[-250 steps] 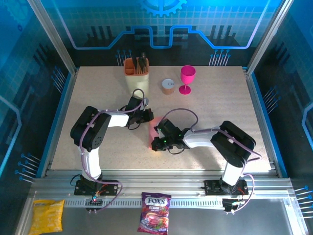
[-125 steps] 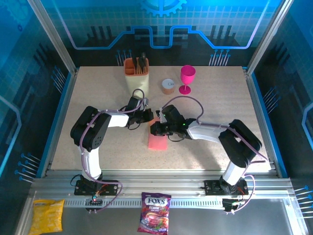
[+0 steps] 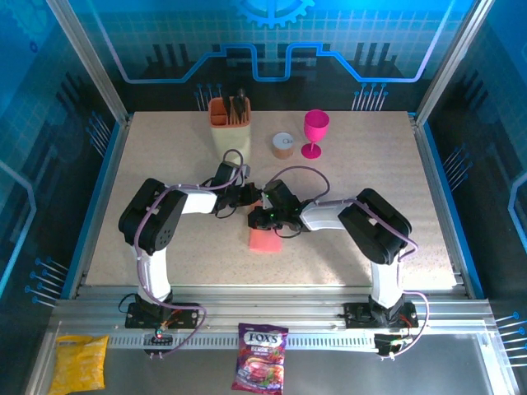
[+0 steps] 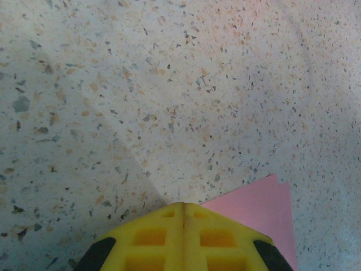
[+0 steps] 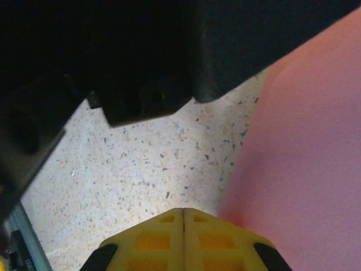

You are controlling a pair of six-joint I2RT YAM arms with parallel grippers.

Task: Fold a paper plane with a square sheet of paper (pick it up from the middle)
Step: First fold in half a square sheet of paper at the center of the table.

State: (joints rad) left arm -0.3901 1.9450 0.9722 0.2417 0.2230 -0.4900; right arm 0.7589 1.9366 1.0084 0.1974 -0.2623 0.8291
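Note:
The salmon-pink paper [image 3: 263,240] lies folded into a narrow flat strip on the speckled table, near the middle. My left gripper [image 3: 249,197] is low over the table just beyond the strip's far end. In the left wrist view its yellow fingers [image 4: 152,237] are pressed together, and a pointed corner of the paper [image 4: 262,206] lies beside them on the right. My right gripper [image 3: 257,218] sits at the strip's left edge, about midway along, shut. Its wrist view has the paper [image 5: 307,164] running along the right of the closed gripper [image 5: 184,212], with the left arm's dark body [image 5: 141,51] above.
At the back stand an orange holder [image 3: 230,113], a small round tub [image 3: 283,145] and a magenta goblet [image 3: 315,132]. In front of the table lie a candy bag [image 3: 260,366] and a yellow packet [image 3: 78,362]. Bare table [image 3: 387,164] spreads to the right.
My right gripper slid from the paper's near end to about its middle, and its elbow swung inward. The paper still lies flat. The left arm stayed put.

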